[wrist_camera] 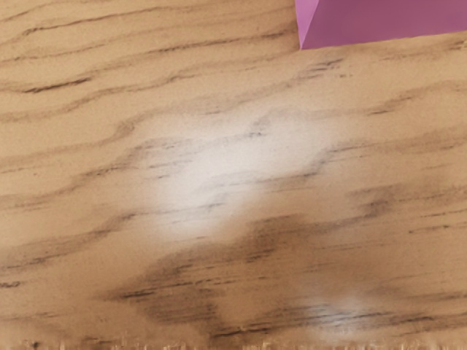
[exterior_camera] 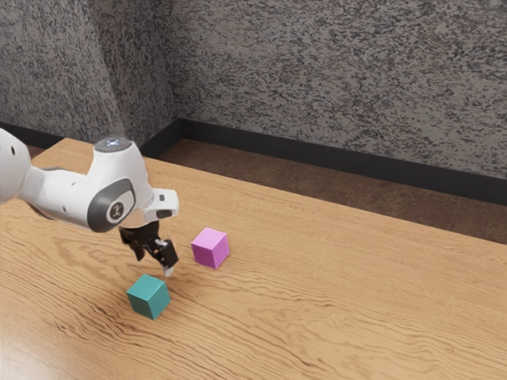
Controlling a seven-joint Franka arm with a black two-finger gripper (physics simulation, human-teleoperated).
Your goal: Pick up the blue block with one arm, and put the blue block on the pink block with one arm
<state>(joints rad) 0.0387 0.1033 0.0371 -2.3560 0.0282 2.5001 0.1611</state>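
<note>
A: Where is the blue block seen?
B: The blue block (exterior_camera: 149, 296), teal in tone, is seen resting on the wooden table (exterior_camera: 333, 301) in the lower left of the exterior view.
A: And the gripper?
B: The gripper (exterior_camera: 157, 263) is held just above the table, between the 2 blocks and apart from both. Whether it is released or clenched cannot be told.
A: The pink block?
B: The pink block (exterior_camera: 211, 247) is found just right of the gripper, left of centre. In the wrist view, 1 corner of the pink block (wrist_camera: 379, 22) is shown against wood grain.
</note>
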